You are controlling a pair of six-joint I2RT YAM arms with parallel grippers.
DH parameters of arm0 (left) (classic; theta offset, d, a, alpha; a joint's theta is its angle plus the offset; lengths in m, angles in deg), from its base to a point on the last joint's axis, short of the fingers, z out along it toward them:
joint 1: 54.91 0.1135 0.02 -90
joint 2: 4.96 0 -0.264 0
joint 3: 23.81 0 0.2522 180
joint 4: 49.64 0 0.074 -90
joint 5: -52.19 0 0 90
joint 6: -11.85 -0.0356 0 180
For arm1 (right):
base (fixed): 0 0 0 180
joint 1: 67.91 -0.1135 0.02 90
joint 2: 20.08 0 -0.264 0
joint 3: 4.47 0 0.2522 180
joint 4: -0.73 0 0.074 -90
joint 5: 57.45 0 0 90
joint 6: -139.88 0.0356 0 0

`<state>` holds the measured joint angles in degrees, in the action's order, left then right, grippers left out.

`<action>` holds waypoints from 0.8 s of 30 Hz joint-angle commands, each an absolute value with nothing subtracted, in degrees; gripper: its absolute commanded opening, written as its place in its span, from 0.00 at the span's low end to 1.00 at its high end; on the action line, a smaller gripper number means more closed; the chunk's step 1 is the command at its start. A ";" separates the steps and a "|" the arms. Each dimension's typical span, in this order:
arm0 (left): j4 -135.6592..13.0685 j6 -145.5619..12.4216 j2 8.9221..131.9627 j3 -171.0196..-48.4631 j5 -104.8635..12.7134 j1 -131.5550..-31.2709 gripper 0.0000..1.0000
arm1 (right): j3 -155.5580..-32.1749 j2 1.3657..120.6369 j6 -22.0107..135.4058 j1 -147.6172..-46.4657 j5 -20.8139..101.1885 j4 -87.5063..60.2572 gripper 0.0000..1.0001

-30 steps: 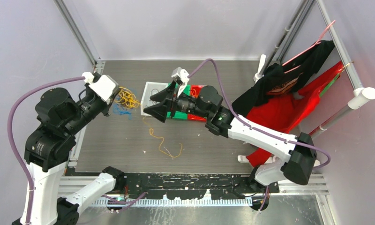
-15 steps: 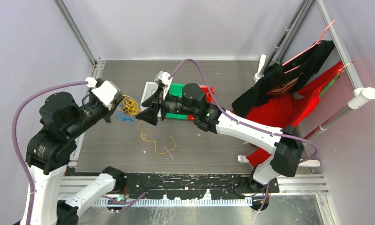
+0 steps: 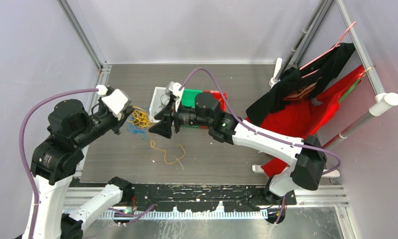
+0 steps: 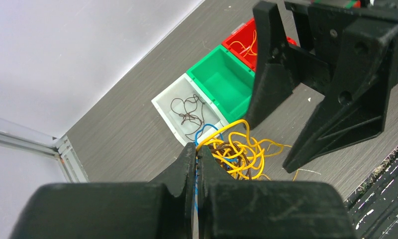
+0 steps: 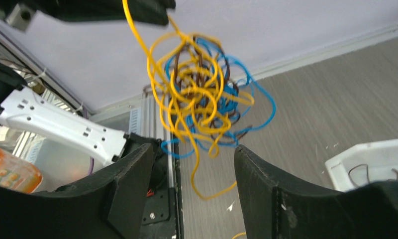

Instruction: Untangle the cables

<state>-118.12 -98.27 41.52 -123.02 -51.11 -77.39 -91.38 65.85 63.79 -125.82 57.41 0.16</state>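
Observation:
The cables are a tangle of thin yellow, blue and brown wires. My left gripper is shut on strands of it and holds it above the table. In the left wrist view the tangle hangs just past the shut gripper, with blue and yellow strands pinched between the jaws. My right gripper is open, right beside the tangle. In the right wrist view the tangle hangs just beyond the open gripper, with one yellow strand dangling between the fingers. A single yellow wire lies loose on the table.
A white bin holding brown wires, a green bin and a red bin with a yellow wire stand in a row behind the right gripper. Red and black clothes hang on a rack at the right.
My right gripper has moved left and stays open, now close to the hanging tangle. My left gripper has shifted a little right with the tangle. The loose yellow wire has slid slightly left.

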 commanded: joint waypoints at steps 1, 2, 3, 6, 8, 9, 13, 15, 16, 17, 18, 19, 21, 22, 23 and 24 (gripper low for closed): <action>-116.10 -98.32 41.20 -124.83 -51.87 -77.21 0.00 | -87.24 61.44 64.47 -126.35 58.42 1.64 0.64; -116.00 -98.22 41.26 -124.85 -51.90 -77.16 0.00 | -86.60 61.39 64.50 -126.38 58.05 1.89 0.63; -115.93 -98.04 41.31 -124.84 -52.08 -77.22 0.00 | -86.43 61.56 64.66 -126.36 57.88 2.03 0.60; -115.95 -97.45 41.51 -125.00 -52.30 -77.26 0.00 | -87.20 62.66 65.20 -126.41 57.96 1.97 0.49; -116.63 -97.02 41.64 -125.13 -52.44 -77.22 0.00 | -87.88 63.15 65.23 -126.41 56.17 1.81 0.33; -116.89 -96.90 41.65 -125.25 -52.47 -77.21 0.00 | -88.08 63.23 65.25 -126.41 54.68 1.58 0.33; -118.59 -94.67 41.38 -124.29 -53.46 -77.25 0.00 | -87.11 62.43 64.90 -126.89 50.79 6.09 0.65; -118.88 -93.60 41.20 -123.25 -54.53 -77.18 0.00 | -87.43 62.72 64.78 -127.48 51.68 9.01 0.67; -118.96 -93.17 41.21 -122.85 -54.86 -77.23 0.00 | -87.95 63.09 64.94 -127.69 52.23 9.85 0.68; -119.01 -92.96 41.30 -122.64 -55.06 -77.25 0.00 | -88.73 63.63 65.19 -127.94 52.89 10.39 0.70; -119.10 -92.80 41.47 -122.58 -55.45 -77.22 0.00 | -89.56 64.45 65.14 -128.28 53.24 10.51 0.71; -119.10 -92.56 41.59 -122.70 -55.62 -77.19 0.00 | -90.51 65.04 64.86 -128.56 53.10 10.37 0.72; -119.15 -92.41 41.75 -122.98 -56.11 -77.21 0.00 | -92.21 66.19 63.94 -128.98 52.63 9.57 0.72; -119.12 -92.33 41.74 -123.08 -56.24 -77.14 0.00 | -92.95 66.75 63.87 -129.12 52.78 9.69 0.72; -119.20 -92.30 41.72 -123.09 -56.44 -77.18 0.00 | -93.76 67.47 63.85 -129.29 52.99 9.62 0.71; -119.26 -92.23 41.85 -123.16 -56.57 -77.18 0.00 | -95.02 68.11 63.79 -129.41 53.00 9.08 0.68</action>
<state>-120.68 -93.57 41.76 -122.54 -54.44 -77.39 -89.54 66.42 64.93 -128.64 53.15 5.65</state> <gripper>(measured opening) 0.009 0.715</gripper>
